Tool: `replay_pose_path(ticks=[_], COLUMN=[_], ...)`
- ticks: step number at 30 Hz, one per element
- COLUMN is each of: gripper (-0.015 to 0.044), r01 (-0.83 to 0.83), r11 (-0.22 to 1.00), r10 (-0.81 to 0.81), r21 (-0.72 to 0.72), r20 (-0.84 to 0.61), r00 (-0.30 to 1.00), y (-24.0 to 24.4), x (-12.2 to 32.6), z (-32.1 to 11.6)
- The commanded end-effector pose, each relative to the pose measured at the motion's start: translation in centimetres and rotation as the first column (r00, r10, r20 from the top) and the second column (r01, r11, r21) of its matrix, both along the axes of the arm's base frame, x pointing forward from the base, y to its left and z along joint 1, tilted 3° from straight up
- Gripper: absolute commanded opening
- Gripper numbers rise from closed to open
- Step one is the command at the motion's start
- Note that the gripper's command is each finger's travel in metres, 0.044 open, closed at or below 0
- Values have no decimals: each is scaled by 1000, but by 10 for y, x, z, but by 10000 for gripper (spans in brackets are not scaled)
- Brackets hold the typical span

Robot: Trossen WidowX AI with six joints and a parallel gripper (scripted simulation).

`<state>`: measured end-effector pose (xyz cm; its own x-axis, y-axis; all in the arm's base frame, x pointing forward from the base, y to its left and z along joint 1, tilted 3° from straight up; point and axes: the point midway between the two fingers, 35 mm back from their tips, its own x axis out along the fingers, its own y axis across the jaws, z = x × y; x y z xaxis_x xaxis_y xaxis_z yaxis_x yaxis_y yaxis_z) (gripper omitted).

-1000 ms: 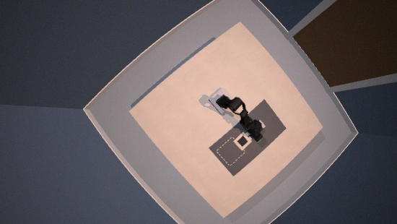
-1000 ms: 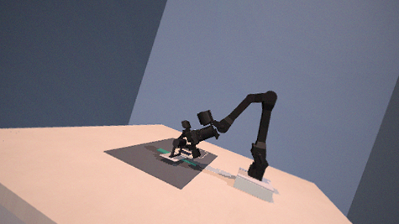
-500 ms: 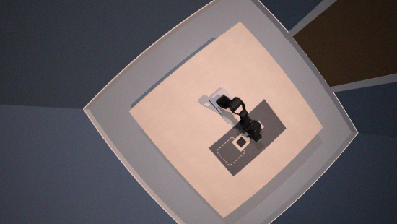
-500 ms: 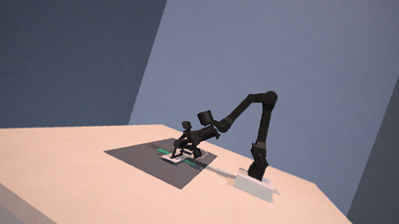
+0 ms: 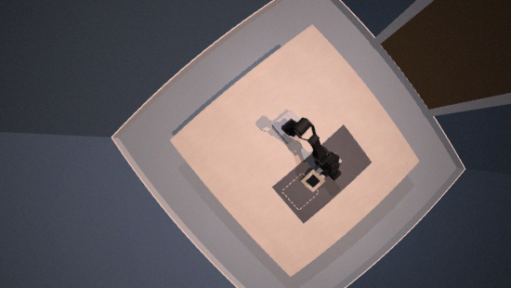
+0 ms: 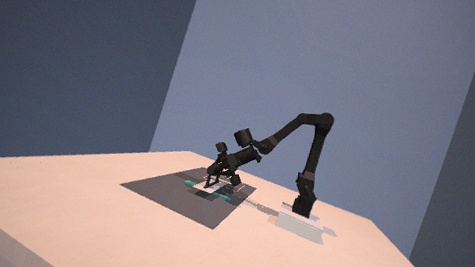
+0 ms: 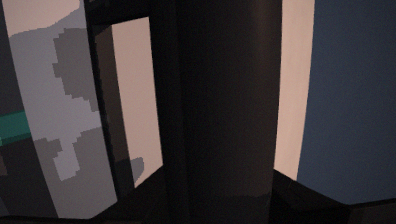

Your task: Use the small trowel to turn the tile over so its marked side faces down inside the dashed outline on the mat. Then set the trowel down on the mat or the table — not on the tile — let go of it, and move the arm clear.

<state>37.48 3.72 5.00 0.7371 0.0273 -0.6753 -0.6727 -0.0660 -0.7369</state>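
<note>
The tile (image 5: 313,180) lies on the mat (image 5: 354,141) (image 6: 183,209) with its dark marked square up in the top view. It overlaps the inner edge of the dashed outline (image 5: 291,202). My gripper (image 6: 211,183) is low over the mat beside the tile, shut on the trowel. The trowel's pale blade (image 7: 70,115) shows in the wrist view, partly shadowed. In the exterior view a pale flat shape lies under my fingers; I cannot tell blade from tile there. The trowel's handle is not clearly visible, and blade contact with the tile cannot be told.
A teal strip (image 6: 223,197) (image 7: 15,126) runs along the mat under my gripper, partly hidden. The arm's pale base (image 6: 300,226) stands on the table beyond one side of the mat. The table's edge (image 6: 7,244) lies beyond the mat's other side.
</note>
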Motion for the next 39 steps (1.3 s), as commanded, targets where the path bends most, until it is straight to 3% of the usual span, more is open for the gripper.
replay_pose_path(ticks=[1, 19, 39], gripper=[0, 0, 0], r01=[4, 4, 4], r11=[1000, 1000, 1000], r10=[-4, -4, -3], r21=[1, -4, -8], r20=[41, 41, 42], r00=[999, 999, 999], y=[-7, -51, -92], x=[7, 10, 13], z=[21, 47, 44])
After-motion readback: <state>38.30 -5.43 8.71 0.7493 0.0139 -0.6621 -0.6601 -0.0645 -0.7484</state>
